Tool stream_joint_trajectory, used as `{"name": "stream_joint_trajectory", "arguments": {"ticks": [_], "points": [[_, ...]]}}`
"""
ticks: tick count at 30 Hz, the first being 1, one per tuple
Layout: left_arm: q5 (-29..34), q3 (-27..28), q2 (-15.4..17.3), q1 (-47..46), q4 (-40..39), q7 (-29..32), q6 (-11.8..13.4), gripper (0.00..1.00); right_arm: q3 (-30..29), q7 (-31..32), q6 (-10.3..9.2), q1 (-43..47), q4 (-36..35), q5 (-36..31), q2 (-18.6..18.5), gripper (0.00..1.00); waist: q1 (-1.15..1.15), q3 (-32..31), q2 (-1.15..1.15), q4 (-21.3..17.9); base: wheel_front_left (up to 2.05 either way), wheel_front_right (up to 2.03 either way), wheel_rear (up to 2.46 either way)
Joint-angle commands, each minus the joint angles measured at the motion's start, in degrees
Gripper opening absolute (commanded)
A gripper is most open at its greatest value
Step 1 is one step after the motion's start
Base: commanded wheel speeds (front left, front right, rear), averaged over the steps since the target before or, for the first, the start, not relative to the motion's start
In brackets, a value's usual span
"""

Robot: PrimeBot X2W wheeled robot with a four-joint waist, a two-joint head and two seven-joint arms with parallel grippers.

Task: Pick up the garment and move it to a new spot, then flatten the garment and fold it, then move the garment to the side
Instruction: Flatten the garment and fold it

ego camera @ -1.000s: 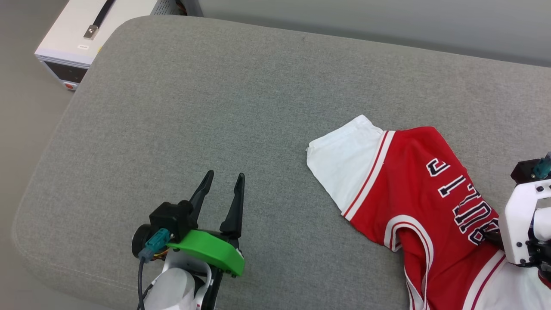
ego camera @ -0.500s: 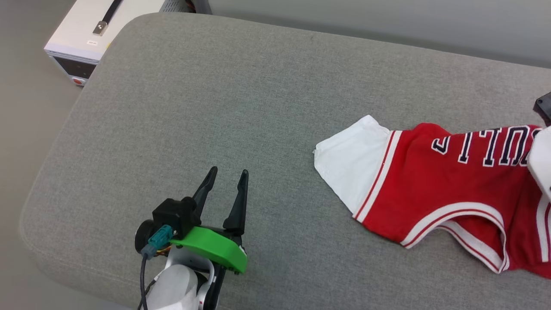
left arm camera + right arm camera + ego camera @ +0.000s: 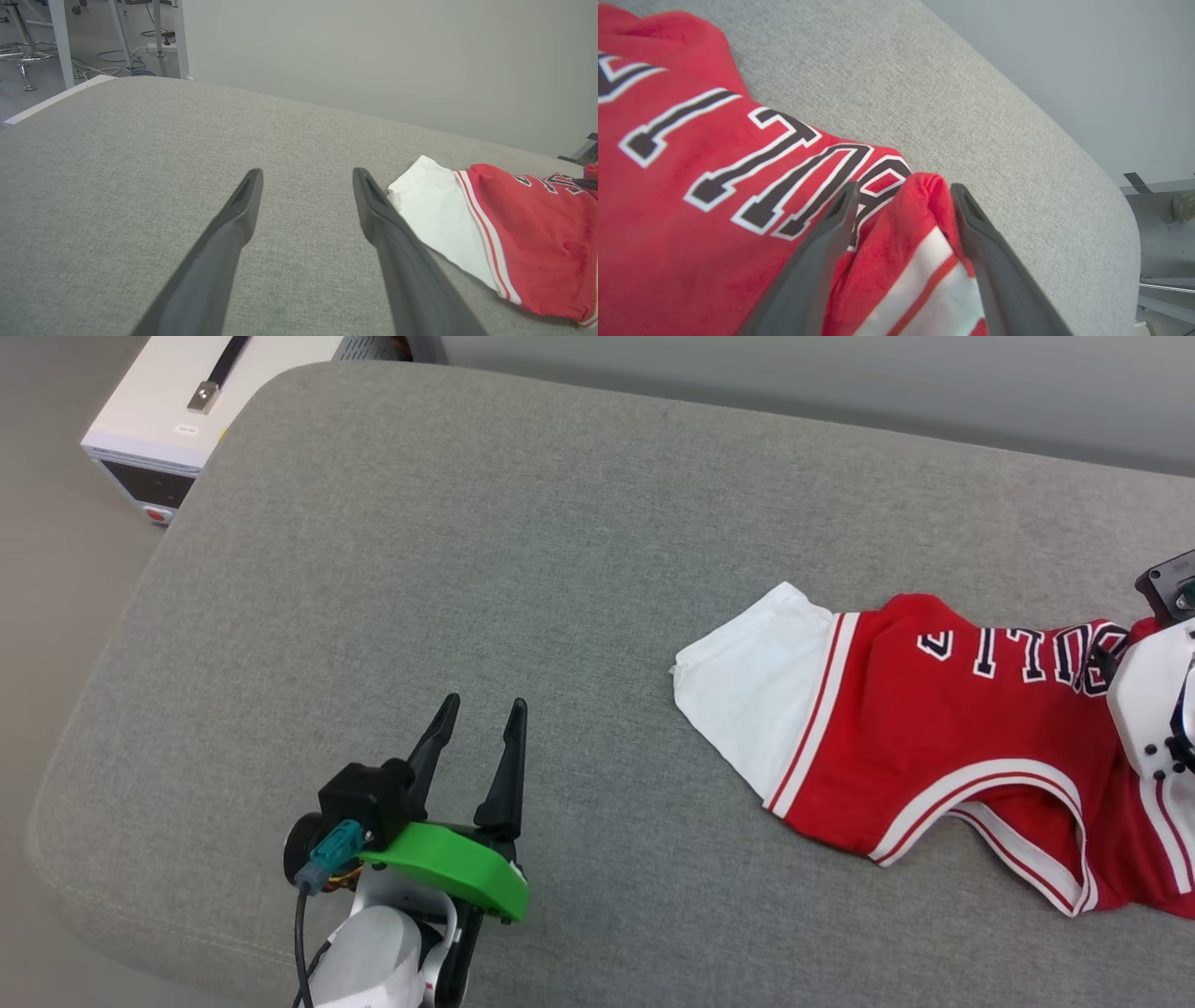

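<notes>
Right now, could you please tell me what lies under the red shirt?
The grey table top shows beside the shirt, which lies on it. Whatever sits beneath the cloth itself is covered.

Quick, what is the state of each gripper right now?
Left gripper: open, holding nothing.
Right gripper: open, straddling a bunched fold of the garment, not clamped on it.
</notes>
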Motion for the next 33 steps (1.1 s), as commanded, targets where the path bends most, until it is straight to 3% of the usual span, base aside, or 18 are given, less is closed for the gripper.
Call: {"name": "stream_joint_trajectory", "arguments": {"ticks": [1, 11, 22, 28, 33], "points": [[0.5, 0.2, -0.3, -0.5, 0.0, -0.3, 0.0, 1.0, -0.7, -2.1, -0.09, -0.9, -0.1, 0.6, 0.5, 1.0, -0.01, -1.7, 0.0, -1.7, 0.0, 0.0, 0.0], [1.4, 2.0, -0.3, 1.2, -0.6, -0.3, -0.5, 1.0, -12.2, -16.6, -0.09, 5.2, -7.0, 2.3, 6.4, 1.0, -0.01, -6.4, 0.0, -7.0, 0.0, 0.0, 0.0], [2.3, 2.5, -0.3, 4.3, -2.7, -0.3, -0.9, 1.0, -26.2, -28.6, -0.09, 26.9, -23.7, 0.9, 16.7, 1.0, -0.01, -8.6, 0.0, -10.9, 0.0, 0.0, 0.0], [3.3, 3.3, -0.3, 6.4, -4.7, -0.3, -1.2, 1.0, -29.4, -31.8, -0.09, 35.2, -32.4, -0.2, 23.3, 1.0, -0.01, -9.1, 0.0, -12.3, 0.0, 0.0, 0.0], [3.3, 3.2, -0.3, 7.6, -4.4, -0.3, -1.3, 1.0, -29.9, -33.0, -0.09, 39.7, -34.8, -1.1, 26.5, 1.0, -0.01, -9.3, 0.0, -12.8, 0.0, 0.0, 0.0]]}}
